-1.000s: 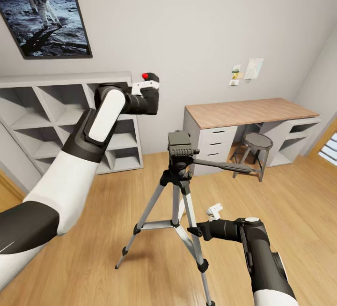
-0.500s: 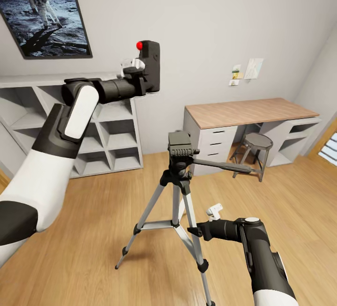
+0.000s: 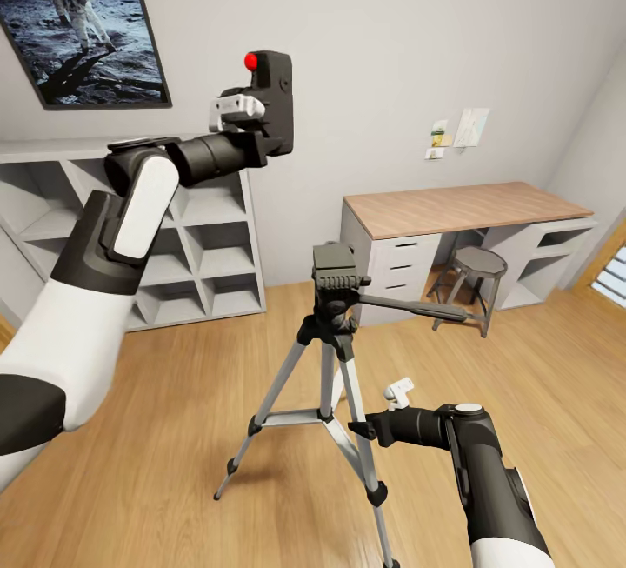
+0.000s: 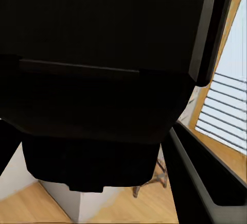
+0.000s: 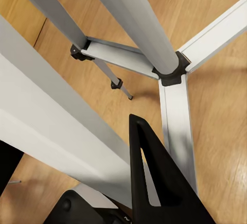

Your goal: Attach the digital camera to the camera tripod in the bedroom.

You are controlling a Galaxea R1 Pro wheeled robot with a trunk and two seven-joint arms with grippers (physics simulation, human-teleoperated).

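Head view: bedroom [image 3: 391, 37], light plank floor [image 3: 191, 394].

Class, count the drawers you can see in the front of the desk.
3, stacked in the white unit under the desk's left end: top drawer, middle drawer, bottom drawer. The tripod covers the unit's lower part, so another may be hidden.

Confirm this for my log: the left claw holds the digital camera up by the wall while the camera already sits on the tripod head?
Not quite. In the head view the left claw holds the digital camera up, but the camera tripod head stands bare.
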